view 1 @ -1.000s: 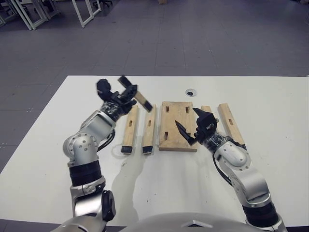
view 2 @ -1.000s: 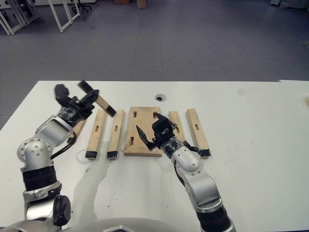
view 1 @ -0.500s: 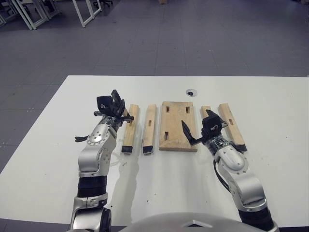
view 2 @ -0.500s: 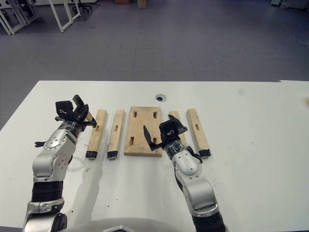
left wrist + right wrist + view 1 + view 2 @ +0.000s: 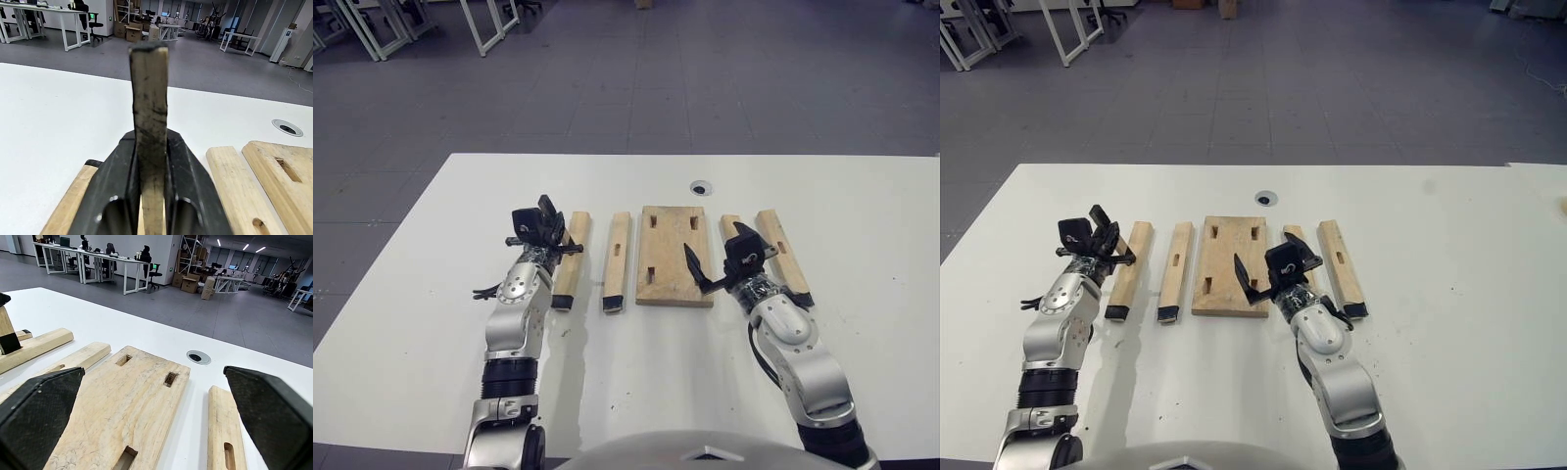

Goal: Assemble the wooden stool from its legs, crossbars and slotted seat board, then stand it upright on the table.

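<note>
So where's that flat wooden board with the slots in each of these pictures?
Left eye view: seat board lies mid-table between the legs.
Right eye view: seat board mid-table likewise.
Left wrist view: seat board beyond the leg beside the wooden piece in the left gripper.
Right wrist view: seat board framed by the open right gripper.
Shared landmark: the round hole in the table, just past the board.

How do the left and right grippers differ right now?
The black two-finger left gripper is shut on a short, dark-tipped wooden crossbar, beside the leftmost wooden leg; the right gripper is open, empty, by the slotted wooden seat board. Both are low over the white table.
</note>
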Robot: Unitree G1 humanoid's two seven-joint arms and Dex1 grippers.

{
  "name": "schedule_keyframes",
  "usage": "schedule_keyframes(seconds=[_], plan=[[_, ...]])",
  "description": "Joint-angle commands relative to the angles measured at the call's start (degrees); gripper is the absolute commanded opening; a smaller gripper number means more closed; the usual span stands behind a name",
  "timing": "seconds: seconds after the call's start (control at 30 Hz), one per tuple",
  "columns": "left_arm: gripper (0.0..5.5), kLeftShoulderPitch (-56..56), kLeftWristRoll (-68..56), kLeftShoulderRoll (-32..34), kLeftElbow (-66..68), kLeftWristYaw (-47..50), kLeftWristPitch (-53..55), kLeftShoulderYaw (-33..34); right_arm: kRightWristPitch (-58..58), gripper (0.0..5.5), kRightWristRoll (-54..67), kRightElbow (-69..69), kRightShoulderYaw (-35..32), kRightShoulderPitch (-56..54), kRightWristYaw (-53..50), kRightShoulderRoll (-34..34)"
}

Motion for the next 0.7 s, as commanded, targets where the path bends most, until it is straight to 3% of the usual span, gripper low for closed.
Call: schedule_keyframes(seconds=[0.03, 0.3, 0.57, 0.7], plan=[[0.42, 5.1, 2.5, -1.6, 4.8, -1.2, -1.6, -1.8, 0.7, 5.25, -0.7, -0.1, 0.0, -0.6, -0.1, 0.3], [0.42, 8.9, 3.2, -2.1, 11.6, -1.7, -1.4, -1.3, 1.4, 5.25, -0.9, -0.7, -0.6, -0.8, 0.2, 0.7], [0.42, 13.6, 4.9, -4.9, -12.3, 2.5, -3.2, -2.6, 1.5, 5.25, -1.2, -0.8, -0.8, -0.6, -0.2, 1.0], [0.42, 14.5, 5.8, -7.7, -16.3, 5.0, -3.5, -3.0, 1.3, 5.25, -1.4, -0.6, -0.6, -0.8, -0.2, 1.1]])
